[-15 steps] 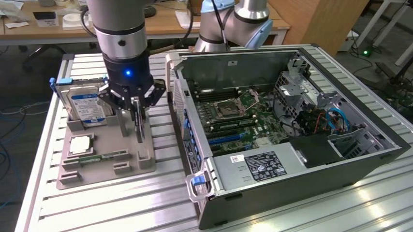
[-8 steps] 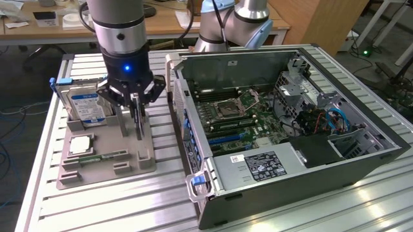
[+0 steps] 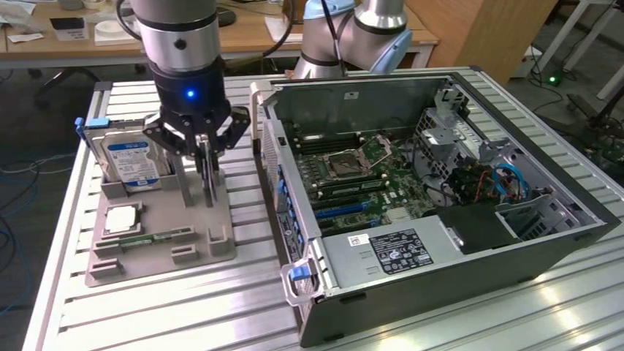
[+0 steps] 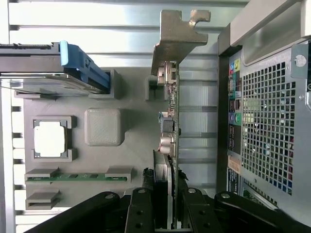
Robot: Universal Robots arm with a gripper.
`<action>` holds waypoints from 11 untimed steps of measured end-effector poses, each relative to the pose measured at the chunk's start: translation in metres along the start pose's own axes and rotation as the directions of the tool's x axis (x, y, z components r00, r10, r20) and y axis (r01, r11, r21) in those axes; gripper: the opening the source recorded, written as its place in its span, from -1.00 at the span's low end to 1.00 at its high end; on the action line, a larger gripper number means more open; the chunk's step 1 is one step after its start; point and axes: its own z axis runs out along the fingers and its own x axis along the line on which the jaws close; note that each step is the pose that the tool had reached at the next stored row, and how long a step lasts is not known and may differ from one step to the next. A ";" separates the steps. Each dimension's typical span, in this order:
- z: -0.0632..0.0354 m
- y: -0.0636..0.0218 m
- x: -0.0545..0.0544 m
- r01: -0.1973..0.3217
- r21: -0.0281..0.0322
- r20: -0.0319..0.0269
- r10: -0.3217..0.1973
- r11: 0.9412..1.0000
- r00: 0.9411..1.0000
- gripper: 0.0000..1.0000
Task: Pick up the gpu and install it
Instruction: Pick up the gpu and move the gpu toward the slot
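gpu (image 4: 171,116) clamped in the hand (image 4: 164,182), standing on edge in its holder (image 3: 146,259) just beside the computer case (image 3: 546,241).

The step in hand looks like the pick-up. The hand's 2 fingers (image 4: 146,199) press against opposite faces of the card near 1 end, and the silver bracket sits at the other end. I cannot tell whether the card's lower edge has left its slot in the holder. The gpu is on the side of the holder nearest the case, with the hard drive (image 3: 131,164) farther from the case and the motherboard (image 3: 361,175) lying bare inside it. By my judgement, freeing the card calls for a straight pull along its own plane with a firm grip, because any tilt could jam it or knock the bracket against the case wall.
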 end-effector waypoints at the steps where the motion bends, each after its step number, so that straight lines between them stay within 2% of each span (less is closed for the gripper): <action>1: -0.0013 0.0001 0.000 0.000 -0.001 0.000 0.000 1.000 1.000 -0.45; 11: -0.0159 0.0006 0.000 0.000 -0.008 0.000 0.000 1.000 1.000 -0.45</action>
